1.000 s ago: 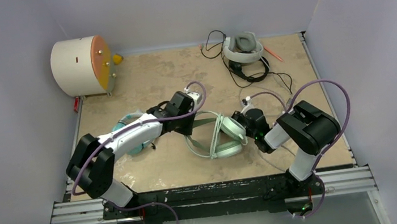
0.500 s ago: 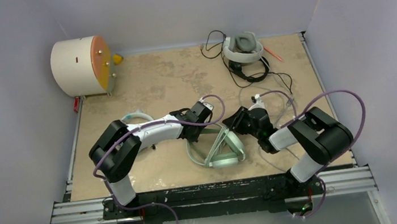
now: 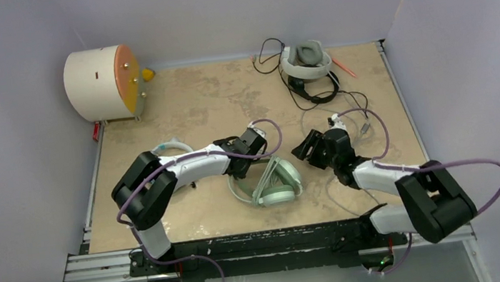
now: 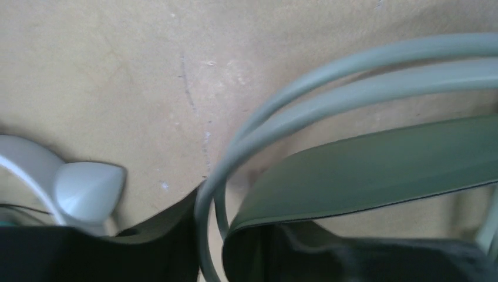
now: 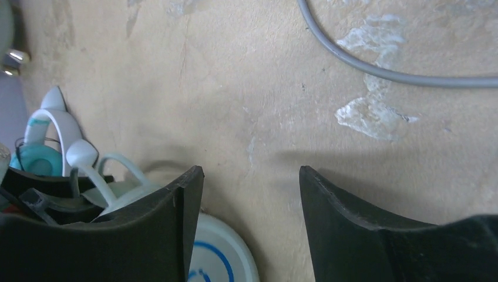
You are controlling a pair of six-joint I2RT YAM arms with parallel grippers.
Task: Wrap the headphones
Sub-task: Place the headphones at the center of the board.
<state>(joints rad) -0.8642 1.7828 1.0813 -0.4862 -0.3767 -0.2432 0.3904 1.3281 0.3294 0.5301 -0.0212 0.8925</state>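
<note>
Pale lilac walls close in a tan, scuffed worktop, with a cream drum with an orange face sitting in its far left corner. Near the middle, toward the near edge, lie the mint-green headphones, cups together and the band looping out to the left. The left claw is right at that band: in the left wrist view the thin mint wire hoops run down through the narrow gap between its two black fingers, with the broad green strap lying across the right one. Whether the fingers pinch the wire or merely straddle it I cannot tell.

The right claw hovers just right of the mint cups, jaws spread wide with only bare worktop between them – it has hold of nothing. A grey cable curves across the surface beyond it.

Under the left forearm, the small teal headset shows its white band. At the far edge sit the white-and-grey headphones, and just in front of them the thin black headset with its cable loose.
</note>
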